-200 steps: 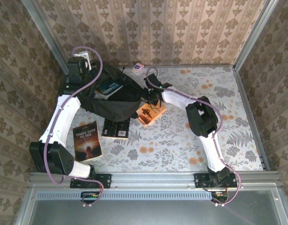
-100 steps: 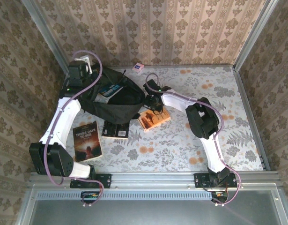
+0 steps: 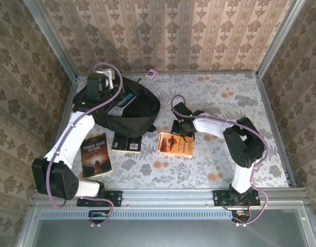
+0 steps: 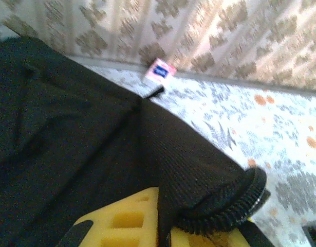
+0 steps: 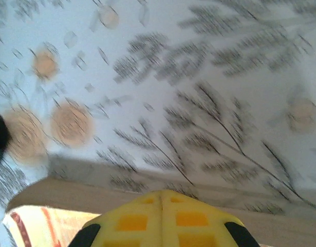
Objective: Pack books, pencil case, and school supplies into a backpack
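Black backpack (image 3: 134, 110) slumped far left on floral surface (image 3: 224, 164).
Rim fabric between pads of left hand (image 4: 163, 229), grip or release unclear; orange book (image 3: 175, 144) flat mid-surface, right hand (image 5: 161, 199) clenched empty at its far edge; pink-white packet (image 3: 151, 74) by back wall.

four books: dark book (image 3: 96, 154) near left, black book (image 3: 128, 142) beside it, orange book (image 3: 175, 144) mid table, fourth book (image 3: 125, 99) sticking out of the backpack (image 3: 140, 110); one backpack far left; one pink-white packet (image 3: 151, 74) far back
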You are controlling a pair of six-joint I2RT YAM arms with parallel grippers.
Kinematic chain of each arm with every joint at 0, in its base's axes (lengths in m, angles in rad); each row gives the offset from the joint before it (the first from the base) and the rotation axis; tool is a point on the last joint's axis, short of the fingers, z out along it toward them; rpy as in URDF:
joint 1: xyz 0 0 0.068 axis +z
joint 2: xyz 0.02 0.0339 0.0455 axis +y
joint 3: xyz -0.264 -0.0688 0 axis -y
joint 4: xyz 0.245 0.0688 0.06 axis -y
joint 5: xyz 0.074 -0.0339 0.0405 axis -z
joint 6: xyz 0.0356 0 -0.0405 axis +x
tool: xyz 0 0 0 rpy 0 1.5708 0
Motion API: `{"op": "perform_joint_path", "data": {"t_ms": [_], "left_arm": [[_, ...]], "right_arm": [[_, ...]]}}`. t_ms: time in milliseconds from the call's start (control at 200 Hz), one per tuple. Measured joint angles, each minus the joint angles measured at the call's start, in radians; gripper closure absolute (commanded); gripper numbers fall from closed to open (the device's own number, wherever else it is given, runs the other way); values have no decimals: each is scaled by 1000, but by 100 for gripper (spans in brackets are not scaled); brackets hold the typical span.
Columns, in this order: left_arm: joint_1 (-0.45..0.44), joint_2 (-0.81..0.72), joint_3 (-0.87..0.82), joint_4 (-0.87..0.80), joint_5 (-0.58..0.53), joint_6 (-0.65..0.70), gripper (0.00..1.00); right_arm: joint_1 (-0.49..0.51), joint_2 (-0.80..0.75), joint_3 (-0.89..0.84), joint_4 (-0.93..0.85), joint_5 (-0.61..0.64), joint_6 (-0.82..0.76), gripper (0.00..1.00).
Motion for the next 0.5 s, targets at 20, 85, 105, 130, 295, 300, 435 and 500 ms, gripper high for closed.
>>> {"op": "perform_joint_path", "data": {"t_ms": [20, 85, 105, 130, 295, 300, 435, 500], "left_arm": [[-10, -3, -10, -2, 5, 0, 78], [-42, -17, -50, -9, 22, -15, 68], [-53, -21, -64, -12, 27, -24, 65], [-64, -24, -78, -14, 34, -28, 62], [-124, -67, -203, -39, 97, -60, 39], [-125, -69, -206, -40, 98, -61, 38], [-149, -174, -289, -84, 146, -74, 23], [-158, -235, -314, -104, 161, -77, 15]], "right_arm": [[-2, -17, -19, 0, -1, -2, 93], [-10, -58, -68, -1, -6, -13, 82], [-13, -66, -79, -2, -8, -18, 79], [-19, -76, -92, -5, -8, -29, 76], [-92, -130, -159, -8, -6, -58, 72], [-94, -131, -161, -8, -6, -58, 72], [-140, -150, -219, 15, -27, -69, 73], [-142, -161, -249, 40, -42, -72, 74]]}}
